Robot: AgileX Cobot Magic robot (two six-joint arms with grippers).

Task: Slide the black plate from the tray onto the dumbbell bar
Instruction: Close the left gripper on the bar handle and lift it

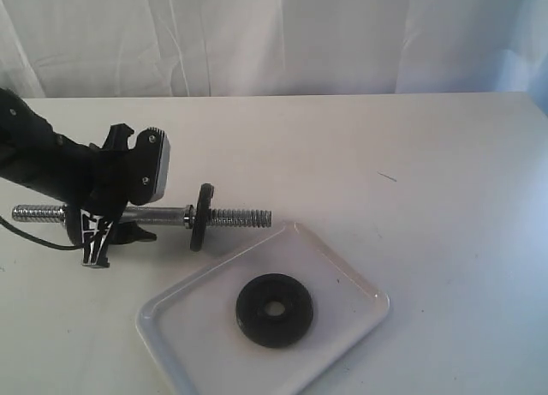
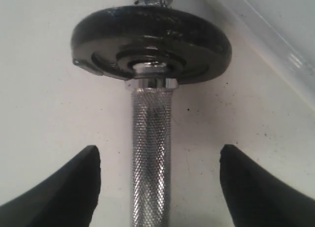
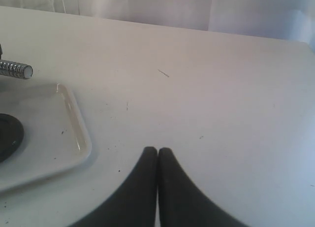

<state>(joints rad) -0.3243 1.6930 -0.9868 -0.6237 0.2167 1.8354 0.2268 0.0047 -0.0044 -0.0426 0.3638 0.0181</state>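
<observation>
Plate (image 1: 293,314): lies flat near the middle of the tray (image 1: 342,284), hole up, nothing touching it.
Bar (image 1: 163,213): lies on the table (image 1: 428,181) just beyond the tray's far rim.
Disc (image 1: 201,217): a second black one, upright on the bar against a collar, with bare thread past it.
Left gripper (image 2: 157,155): fingers spread to either side of the bar's knurled middle, not touching it.
Right gripper (image 3: 157,150): fingers pressed together, holding nothing, over bare table beside the tray.
</observation>
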